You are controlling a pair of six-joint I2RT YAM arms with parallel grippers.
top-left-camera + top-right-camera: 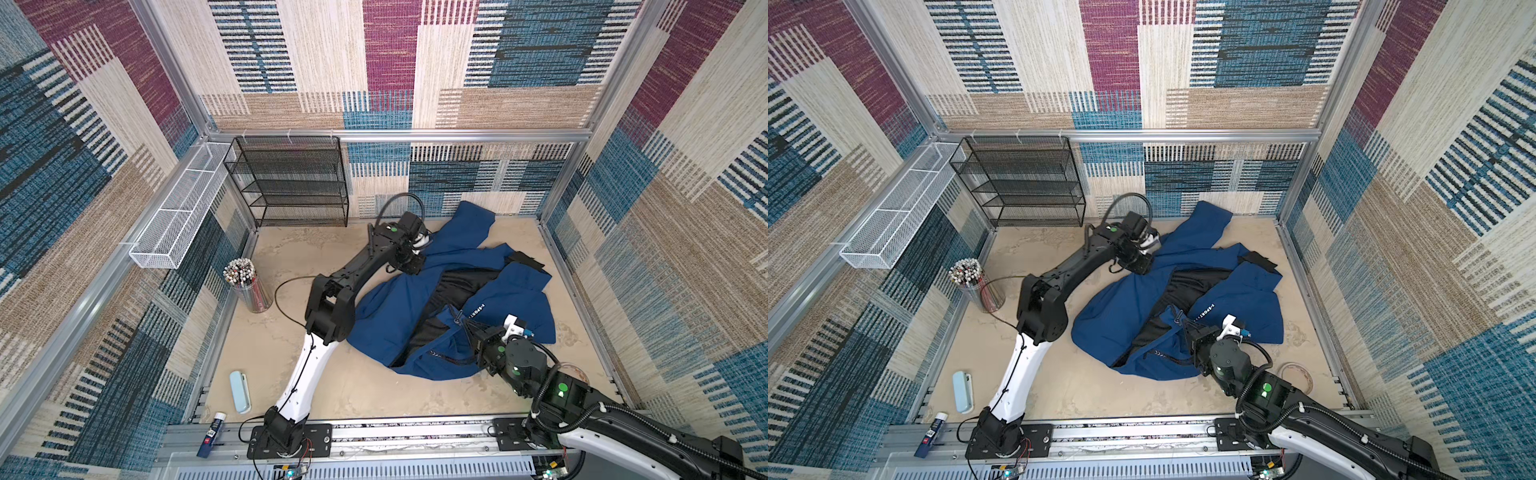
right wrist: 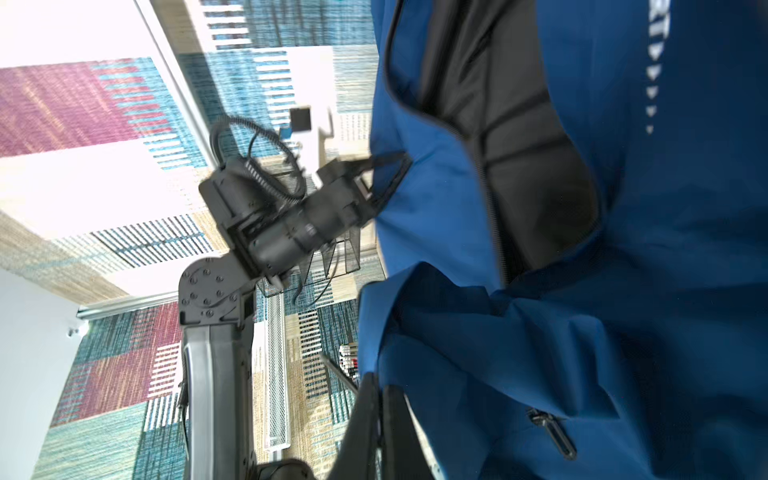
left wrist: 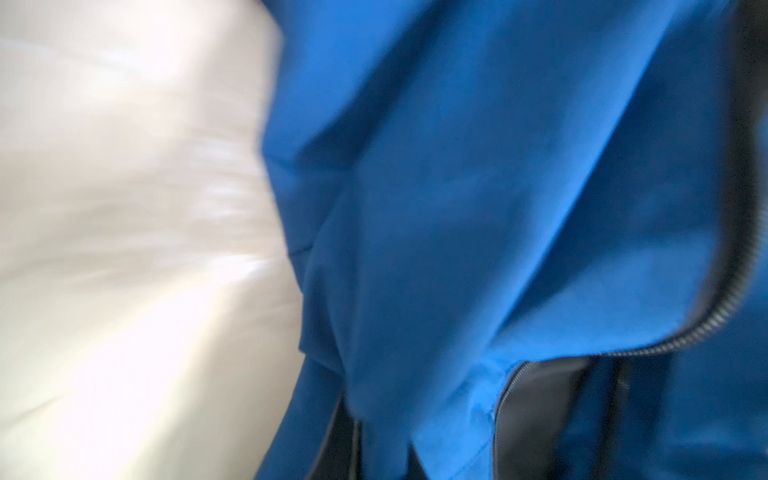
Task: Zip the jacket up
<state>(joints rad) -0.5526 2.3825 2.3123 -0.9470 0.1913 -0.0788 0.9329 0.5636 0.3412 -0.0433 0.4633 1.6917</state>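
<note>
Nothing looks zipped yet: the jacket (image 1: 395, 316) lies open on the table (image 1: 345, 386) (black lining showing), left gripper (image 2: 405, 160) and right gripper (image 1: 466, 326) both pinched narrow on its fabric.

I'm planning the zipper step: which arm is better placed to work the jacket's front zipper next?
Right, probably. The right gripper is shut on the jacket at its open front edge beside the chest text; the left gripper is up at the jacket's far side.
</note>
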